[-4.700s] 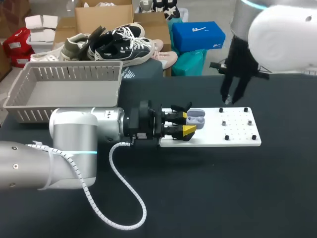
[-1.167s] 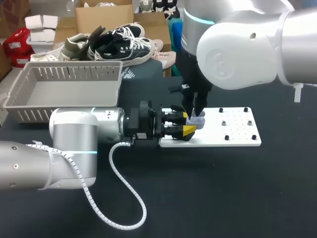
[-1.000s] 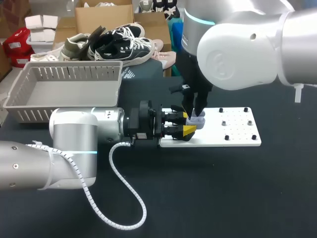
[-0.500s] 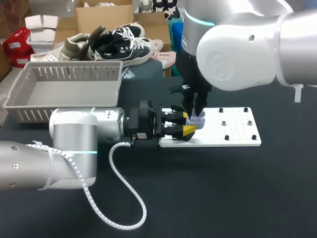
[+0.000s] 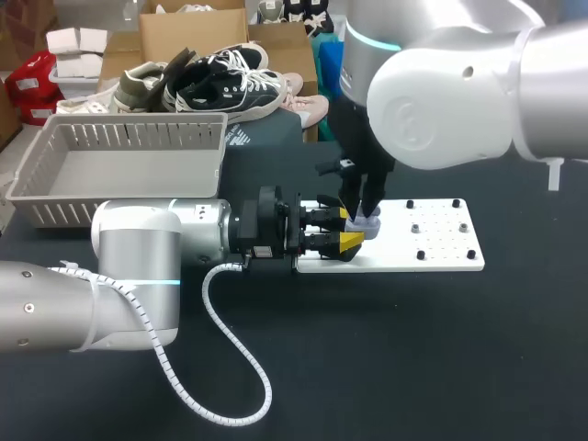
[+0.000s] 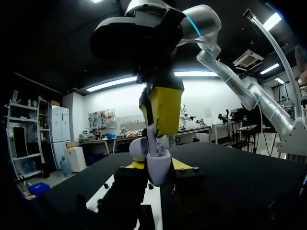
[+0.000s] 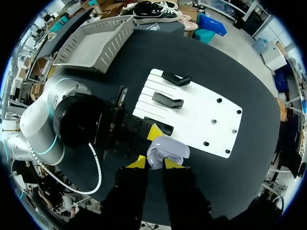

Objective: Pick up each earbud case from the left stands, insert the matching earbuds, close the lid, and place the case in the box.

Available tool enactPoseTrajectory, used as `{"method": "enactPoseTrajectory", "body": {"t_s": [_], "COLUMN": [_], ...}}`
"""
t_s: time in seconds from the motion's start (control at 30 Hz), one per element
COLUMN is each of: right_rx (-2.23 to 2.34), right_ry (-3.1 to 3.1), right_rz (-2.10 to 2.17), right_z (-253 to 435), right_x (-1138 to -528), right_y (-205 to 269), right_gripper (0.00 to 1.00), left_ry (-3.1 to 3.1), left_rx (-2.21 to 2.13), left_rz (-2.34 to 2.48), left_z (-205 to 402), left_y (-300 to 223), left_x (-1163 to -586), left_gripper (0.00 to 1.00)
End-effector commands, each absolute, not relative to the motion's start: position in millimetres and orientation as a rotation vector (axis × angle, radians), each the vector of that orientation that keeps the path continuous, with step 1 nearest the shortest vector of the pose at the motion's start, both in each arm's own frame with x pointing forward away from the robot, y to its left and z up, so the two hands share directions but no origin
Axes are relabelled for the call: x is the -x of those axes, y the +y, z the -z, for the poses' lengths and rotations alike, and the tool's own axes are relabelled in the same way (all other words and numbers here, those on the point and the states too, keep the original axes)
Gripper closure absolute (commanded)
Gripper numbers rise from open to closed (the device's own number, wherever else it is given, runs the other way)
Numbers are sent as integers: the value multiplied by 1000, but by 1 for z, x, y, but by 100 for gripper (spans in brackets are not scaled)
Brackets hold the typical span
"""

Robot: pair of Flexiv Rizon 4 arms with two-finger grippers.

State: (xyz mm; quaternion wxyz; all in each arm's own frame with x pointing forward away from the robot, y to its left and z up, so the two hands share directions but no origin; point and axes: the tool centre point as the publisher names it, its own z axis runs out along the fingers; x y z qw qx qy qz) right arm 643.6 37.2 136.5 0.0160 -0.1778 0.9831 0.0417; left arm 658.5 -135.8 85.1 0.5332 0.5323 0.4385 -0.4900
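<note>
A lavender earbud case with its lid open sits at the left part of the white board. My left gripper lies level and is shut on the case from two sides. In the left wrist view the case stands between that gripper's fingers. My right gripper points straight down onto the open case. It is shut on a small white earbud, whose lower end touches the case's inside. From the right wrist, the case lies just ahead of the right gripper.
A grey slatted basket stands at the back left of the black table. Three black stands sit on the board's left part, and small pegs on its right part. The left arm's cable loops over the front of the table.
Several seconds ago the right gripper hung over the board's right pegs; it has since come left over the case. The right arm has moved only slightly in the last second.
</note>
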Motion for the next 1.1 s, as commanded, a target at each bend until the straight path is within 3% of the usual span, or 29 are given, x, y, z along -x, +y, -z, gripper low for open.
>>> {"method": "enactPoseTrajectory", "body": {"t_s": [0.03, 0.47, 0.5, 0.53, 0.57, 0.97, 1.0, 1.07, 1.1], "right_rx": [552, 555, 555, 555, 555, 497, 479, 419, 380], "right_ry": [3059, 3080, 3080, 3081, 3081, 3061, 3064, 3064, 3065], "right_rz": [-131, -114, -112, -111, -110, -120, -137, -140, -131], "right_z": [-133, -126, -126, -126, -126, -145, -147, -150, -150], "right_x": [-644, -647, -648, -648, -648, -642, -643, -648, -651], "right_y": [37, 38, 38, 38, 38, 31, 28, 21, 17], "right_gripper": [100, 100, 96, 81, 73, 55, 51, 8, 0], "left_ry": [1044, 1044, 1044, 1044, 1044, 1044, 1044, 1044, 1044], "left_rx": [-1266, -1266, -1266, -1266, -1266, -1266, -1266, -1266, -1266], "left_rz": [1166, 1166, 1166, 1166, 1166, 1166, 1166, 1166, 1166], "left_z": [-85, -85, -85, -85, -85, -85, -85, -85, -85], "left_y": [-135, -135, -135, -135, -135, -135, -135, -135, -135], "left_x": [-658, -658, -658, -658, -658, -658, -658, -658, -658], "left_gripper": [100, 100, 100, 100, 100, 100, 100, 100, 100]}}
